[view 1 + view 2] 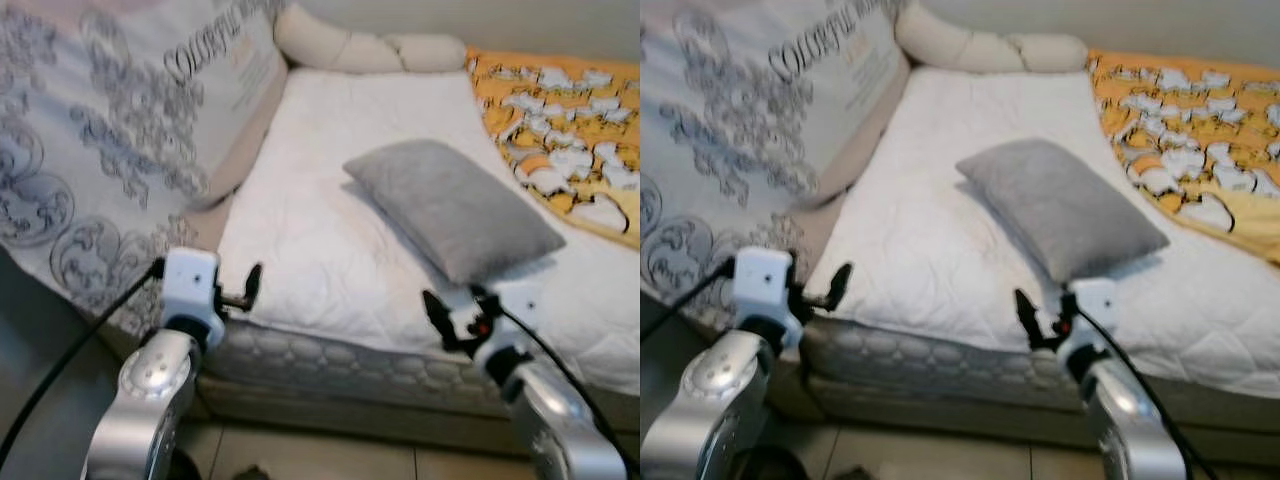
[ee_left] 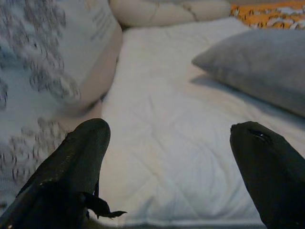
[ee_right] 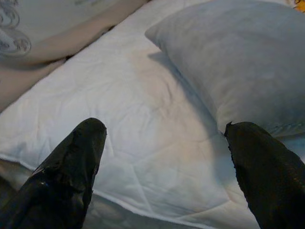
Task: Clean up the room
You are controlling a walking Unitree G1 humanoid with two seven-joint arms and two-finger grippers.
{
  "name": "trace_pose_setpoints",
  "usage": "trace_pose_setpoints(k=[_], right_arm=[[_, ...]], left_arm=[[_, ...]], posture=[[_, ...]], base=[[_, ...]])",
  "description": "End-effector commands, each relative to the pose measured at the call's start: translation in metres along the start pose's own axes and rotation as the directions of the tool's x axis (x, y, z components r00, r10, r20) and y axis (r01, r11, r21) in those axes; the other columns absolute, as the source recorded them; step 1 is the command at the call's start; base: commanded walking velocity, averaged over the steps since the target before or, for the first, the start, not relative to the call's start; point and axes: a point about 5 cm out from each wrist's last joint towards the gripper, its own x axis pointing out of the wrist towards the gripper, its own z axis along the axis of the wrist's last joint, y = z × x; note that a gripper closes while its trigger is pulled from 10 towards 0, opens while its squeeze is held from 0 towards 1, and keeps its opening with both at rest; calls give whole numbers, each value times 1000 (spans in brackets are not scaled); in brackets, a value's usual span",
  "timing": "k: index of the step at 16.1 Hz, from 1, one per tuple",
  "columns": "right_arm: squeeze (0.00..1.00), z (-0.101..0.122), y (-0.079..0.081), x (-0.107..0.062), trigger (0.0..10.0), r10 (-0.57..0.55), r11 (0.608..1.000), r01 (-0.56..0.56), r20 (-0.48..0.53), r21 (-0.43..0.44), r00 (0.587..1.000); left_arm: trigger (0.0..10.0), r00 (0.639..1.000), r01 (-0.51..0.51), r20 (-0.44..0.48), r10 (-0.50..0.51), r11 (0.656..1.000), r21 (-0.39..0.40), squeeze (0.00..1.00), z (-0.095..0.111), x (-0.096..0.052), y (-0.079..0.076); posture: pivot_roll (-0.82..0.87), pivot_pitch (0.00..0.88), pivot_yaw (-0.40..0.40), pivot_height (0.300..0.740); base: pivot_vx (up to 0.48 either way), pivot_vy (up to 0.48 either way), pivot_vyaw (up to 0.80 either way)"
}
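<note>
Right gripper spread wide at the bed's front edge — grey pillow just ahead, lying diagonally; left gripper spread too, farther off.

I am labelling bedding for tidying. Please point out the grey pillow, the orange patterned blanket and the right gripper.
grey pillow (image 1: 450,208), left eye view, middle of its top face.
orange patterned blanket (image 1: 560,140), left eye view, its spread part beside the pillow.
right gripper (image 3: 164,164), right wrist view, midway between its fingertips.
</note>
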Motion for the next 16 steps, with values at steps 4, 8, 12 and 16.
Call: trace_pose_setpoints(k=[4,8,12,16], right_arm=[[0,2,11,5,10000,10,1000,-10,-3,-14,1000],[0,-1,13,6,10000,-9,1000,9,-7,-8,1000],[0,1,14,9,10000,-3,1000,2,-7,-19,1000],[0,3,17,15,10000,17,999,-17,-8,-40,1000]], left_arm=[[10000,1000,-9,21,9,1000,4,0,0,-3,5],[10000,1000,8,25,-8,1000,-11,0,0,-4,6],[10000,999,23,34,-22,1000,-12,0,1,-2,2],[10000,998,25,51,-24,1000,-11,0,4,0,-1]], posture=[[27,0,-16,740],[25,0,-13,740],[29,0,-27,740],[29,0,-52,740]], base=[[61,0,0],[322,0,0],[375,0,0],[377,0,0]])
